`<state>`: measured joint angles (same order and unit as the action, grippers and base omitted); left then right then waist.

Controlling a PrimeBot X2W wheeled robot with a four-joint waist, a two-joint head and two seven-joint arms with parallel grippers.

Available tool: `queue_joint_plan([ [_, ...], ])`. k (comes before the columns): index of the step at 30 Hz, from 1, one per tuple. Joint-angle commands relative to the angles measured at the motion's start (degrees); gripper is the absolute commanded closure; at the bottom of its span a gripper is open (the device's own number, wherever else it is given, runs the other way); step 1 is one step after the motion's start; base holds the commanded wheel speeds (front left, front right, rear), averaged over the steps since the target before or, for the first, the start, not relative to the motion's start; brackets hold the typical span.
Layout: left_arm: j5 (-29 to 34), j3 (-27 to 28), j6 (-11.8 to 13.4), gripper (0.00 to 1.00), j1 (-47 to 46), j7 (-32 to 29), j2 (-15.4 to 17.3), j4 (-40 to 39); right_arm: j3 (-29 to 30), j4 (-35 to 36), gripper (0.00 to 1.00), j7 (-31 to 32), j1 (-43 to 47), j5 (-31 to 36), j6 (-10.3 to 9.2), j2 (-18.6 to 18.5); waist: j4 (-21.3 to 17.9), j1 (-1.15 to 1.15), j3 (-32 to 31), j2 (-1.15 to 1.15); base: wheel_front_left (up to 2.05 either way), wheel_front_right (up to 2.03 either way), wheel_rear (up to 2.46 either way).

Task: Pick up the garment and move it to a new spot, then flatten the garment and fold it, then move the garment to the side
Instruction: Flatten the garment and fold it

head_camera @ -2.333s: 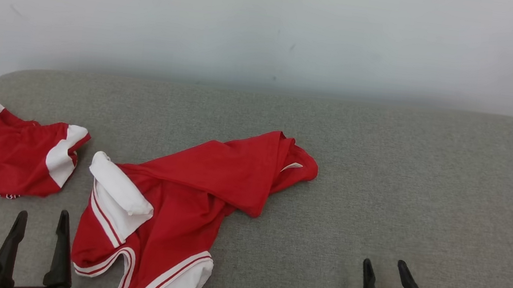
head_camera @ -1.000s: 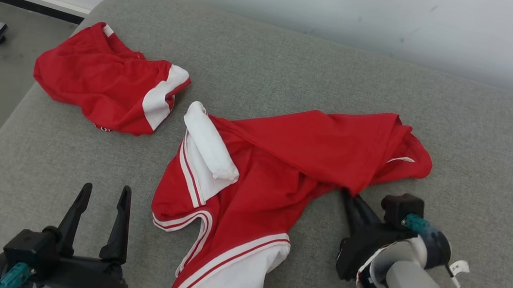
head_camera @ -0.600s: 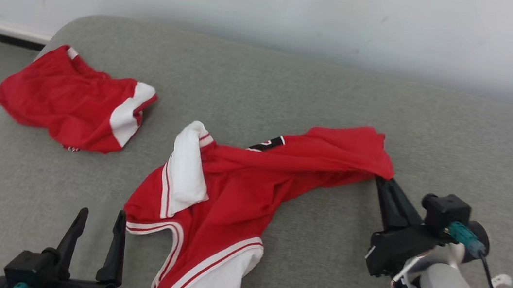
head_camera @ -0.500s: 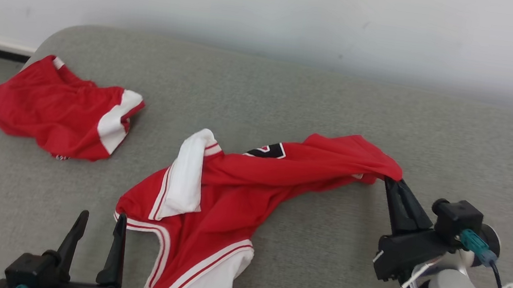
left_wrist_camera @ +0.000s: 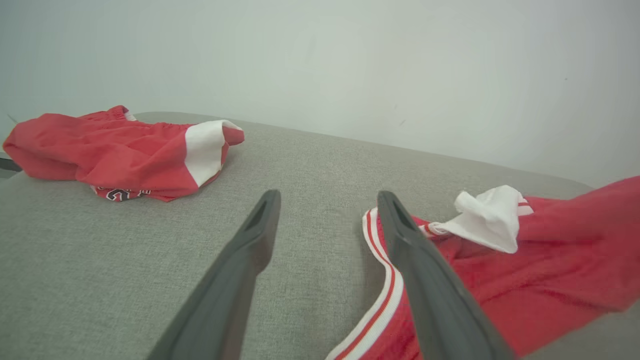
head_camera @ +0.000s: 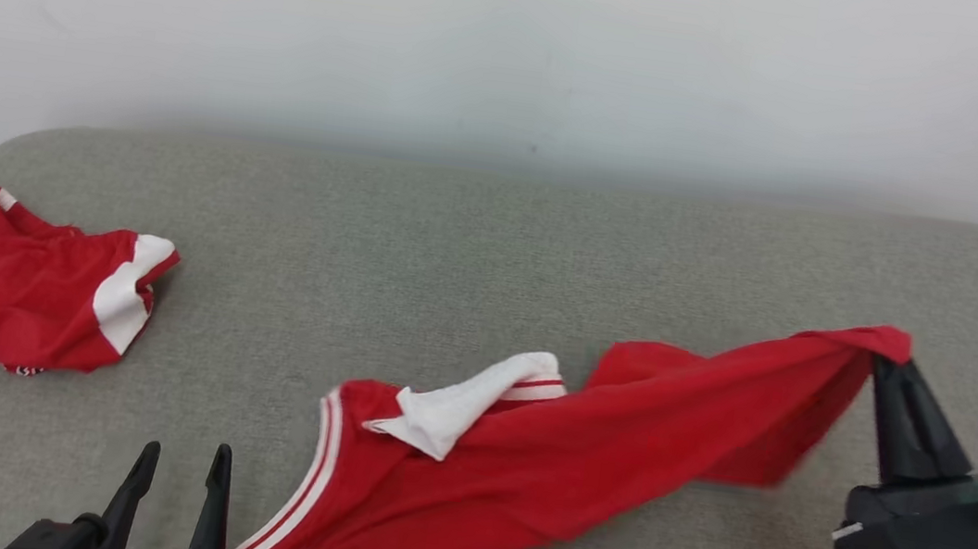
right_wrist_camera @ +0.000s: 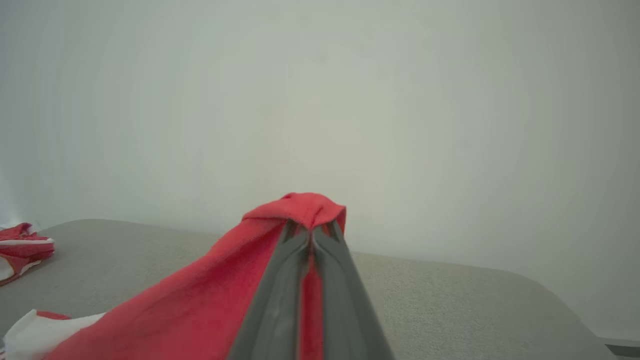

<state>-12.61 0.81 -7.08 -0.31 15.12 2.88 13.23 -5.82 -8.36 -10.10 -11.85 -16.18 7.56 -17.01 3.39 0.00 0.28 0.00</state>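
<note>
The garment (head_camera: 577,472) is a red jersey with white trim, stretched across the grey cushion from bottom centre up to the right. My right gripper (head_camera: 893,366) is shut on its raised red corner, lifting that end off the surface. In the right wrist view the red cloth (right_wrist_camera: 210,290) is pinched between my closed fingers (right_wrist_camera: 280,300) at the gripper tip (right_wrist_camera: 311,231). My left gripper (head_camera: 181,461) stands open at the lower left, just left of the jersey's striped edge (left_wrist_camera: 385,290). In the left wrist view its tips (left_wrist_camera: 327,200) are spread apart with nothing between them.
A second red and white garment (head_camera: 20,292) lies bunched at the far left edge of the cushion (head_camera: 492,247), also seen as a red heap (left_wrist_camera: 125,155) in the left wrist view. A pale wall (head_camera: 516,54) rises behind.
My right gripper has closed on the jersey's red corner and pulled it up and to the right, stretching the cloth out. The head camera has also shifted. The left gripper stays open.
</note>
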Motion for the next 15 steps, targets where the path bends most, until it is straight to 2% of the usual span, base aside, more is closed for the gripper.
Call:
queue_joint_plan([
  [1,0.03,0.22,-0.05,0.0,0.73,0.04,0.01,-0.25,1.25,3.12,1.0,1.24,1.55,0.36,-0.15,-0.25,-1.15,0.0,-0.59,0.0,0.0,0.0,0.0],
  [9,-0.36,0.03,0.34,0.0,-0.11,0.04,0.03,-0.16,6.86,24.21,1.0,12.14,7.04,1.85,-0.15,1.32,-1.65,0.0,-0.2,0.0,0.0,0.0,0.0],
  [12,-0.63,-0.24,0.24,0.0,-0.63,0.04,0.01,0.02,7.33,27.59,1.0,14.63,7.4,2.13,-0.15,2.0,-1.12,0.0,-0.13,0.0,0.0,0.0,0.0],
  [15,-1.01,-0.67,0.33,0.0,-0.96,0.04,0.02,0.25,7.09,28.13,1.0,15.59,6.98,2.06,-0.15,2.23,-0.17,0.0,0.04,0.0,0.0,0.0,0.0],
])
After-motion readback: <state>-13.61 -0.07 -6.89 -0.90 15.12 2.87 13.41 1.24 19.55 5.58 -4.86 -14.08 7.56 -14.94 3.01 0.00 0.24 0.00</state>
